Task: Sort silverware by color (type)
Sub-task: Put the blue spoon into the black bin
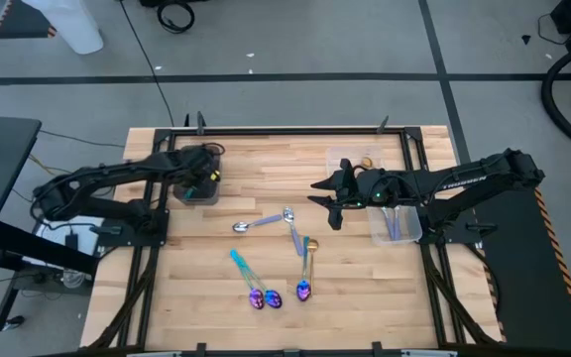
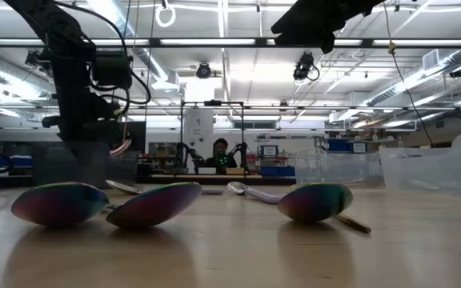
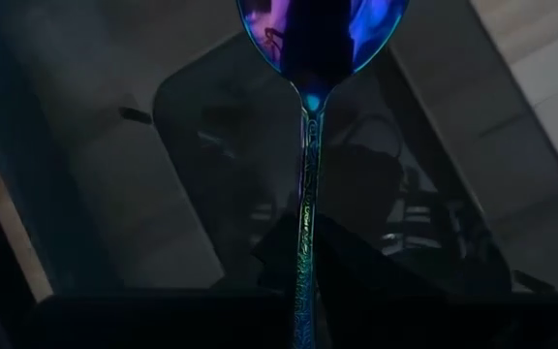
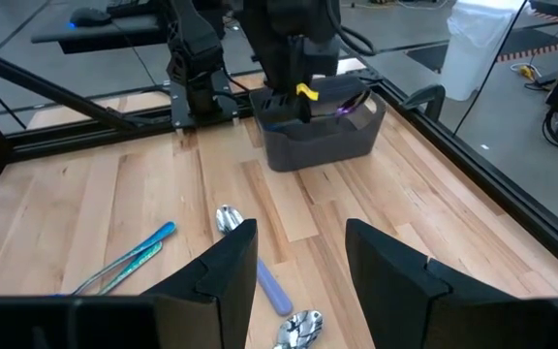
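Note:
My left gripper (image 1: 204,181) is over the dark grey tray (image 1: 188,190) at the table's left and is shut on an iridescent purple-blue spoon (image 3: 320,29). My right gripper (image 1: 329,201) hovers open above the table's middle right, its fingers (image 4: 229,276) apart and empty. On the wood lie two silver spoons (image 1: 241,227) (image 1: 287,213), a gold one (image 1: 311,243) and three iridescent ones (image 1: 256,296) (image 1: 274,297) (image 1: 303,291) with teal handles. In the low view their bowls (image 2: 154,204) rest on the table. My left gripper pinches the iridescent spoon by its teal handle (image 3: 304,242), along the handle. The bowl sticks out ahead of the fingers over the tray's inside (image 3: 163,194). In the right wrist view the gripper (image 4: 303,92) comes down from above into the tray, the spoon's purple end (image 4: 352,105) showing at rim height.
Two clear plastic containers (image 1: 350,159) (image 1: 397,224) stand at the table's right, under and beside my right arm; the nearer one holds lavender-handled pieces. A black frame rail (image 1: 285,129) runs along the far edge. A person (image 2: 220,152) sits far behind the table.

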